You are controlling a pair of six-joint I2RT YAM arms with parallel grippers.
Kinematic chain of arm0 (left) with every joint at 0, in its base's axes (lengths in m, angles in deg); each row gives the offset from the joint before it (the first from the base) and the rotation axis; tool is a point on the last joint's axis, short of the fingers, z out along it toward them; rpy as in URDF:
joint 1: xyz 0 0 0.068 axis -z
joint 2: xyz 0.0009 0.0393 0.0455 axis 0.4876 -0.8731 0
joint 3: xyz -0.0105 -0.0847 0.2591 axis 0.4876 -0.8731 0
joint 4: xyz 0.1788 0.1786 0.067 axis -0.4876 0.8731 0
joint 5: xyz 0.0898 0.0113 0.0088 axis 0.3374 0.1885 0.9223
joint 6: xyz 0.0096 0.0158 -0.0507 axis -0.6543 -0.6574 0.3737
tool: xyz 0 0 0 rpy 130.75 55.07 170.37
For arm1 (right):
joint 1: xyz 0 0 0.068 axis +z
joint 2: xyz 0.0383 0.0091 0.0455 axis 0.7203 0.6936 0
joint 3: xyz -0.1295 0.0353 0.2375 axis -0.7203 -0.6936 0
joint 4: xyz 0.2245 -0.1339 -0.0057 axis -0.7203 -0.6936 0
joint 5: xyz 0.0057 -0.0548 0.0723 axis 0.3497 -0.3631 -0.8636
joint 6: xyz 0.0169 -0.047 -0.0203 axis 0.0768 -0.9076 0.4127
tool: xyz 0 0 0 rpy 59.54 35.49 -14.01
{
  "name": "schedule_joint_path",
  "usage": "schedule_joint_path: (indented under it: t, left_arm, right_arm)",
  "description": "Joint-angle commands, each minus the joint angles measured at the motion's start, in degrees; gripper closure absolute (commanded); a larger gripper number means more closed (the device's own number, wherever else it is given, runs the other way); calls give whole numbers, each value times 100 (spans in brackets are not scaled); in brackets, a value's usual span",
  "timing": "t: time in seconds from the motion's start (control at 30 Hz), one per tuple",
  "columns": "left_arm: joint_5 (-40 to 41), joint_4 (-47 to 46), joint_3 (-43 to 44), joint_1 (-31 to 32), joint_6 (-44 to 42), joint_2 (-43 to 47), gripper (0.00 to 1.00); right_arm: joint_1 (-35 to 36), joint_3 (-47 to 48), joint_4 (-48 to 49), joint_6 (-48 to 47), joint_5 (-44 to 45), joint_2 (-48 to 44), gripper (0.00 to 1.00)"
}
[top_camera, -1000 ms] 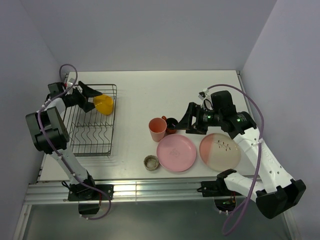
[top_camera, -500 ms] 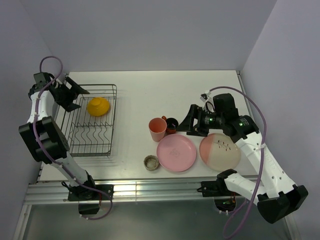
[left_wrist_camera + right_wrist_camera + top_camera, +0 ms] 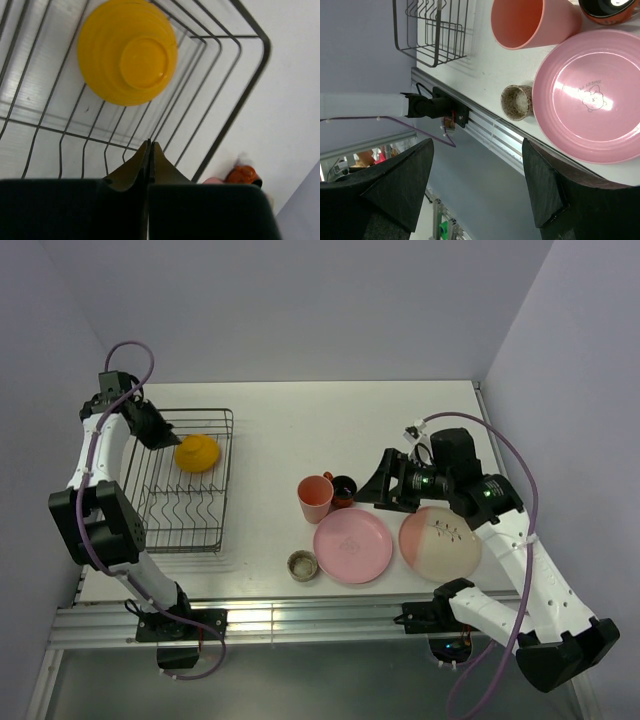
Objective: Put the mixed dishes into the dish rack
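The orange-yellow bowl lay upside down at the far end of the dish rack, near the left edge of the bench. The left hand was beside it, fingers together and empty. The right hand had its fingers wide apart, near the pink plate.

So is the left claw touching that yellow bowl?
Apart. The left wrist view shows bare dish rack wires between the left claw and the orange-yellow bowl.

You have on the white table a pink plate, with the pink-and-cream plate just right of it, the speckled beige cup just left, the pink tumbler and dark red-brown cup just behind, and the dish rack well apart to its left.
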Motion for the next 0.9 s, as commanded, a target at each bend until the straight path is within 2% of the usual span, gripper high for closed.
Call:
schedule_joint_path:
  t: [0.0,0.17,0.27,0.73,0.87]
  left_arm:
    - [849,34,-206,-25,114,153,98]
    - [1351,-336,-470,-8,316,320,100]
    - [1607,-144,-296,1,386,-81,100]
    - [1599,-29,610,229,536,-1419,100]
    - [1572,7,777,422,562,-1516,100]
  right_arm:
    - [-21,277,1,-52,144,-87,22]
    - [-30,365,-105,-131,196,-78,22]
    - [-30,348,-61,-96,170,-95,22]
    - [-30,594,-333,-333,495,650,24]
    - [-21,576,-298,-272,705,827,24]
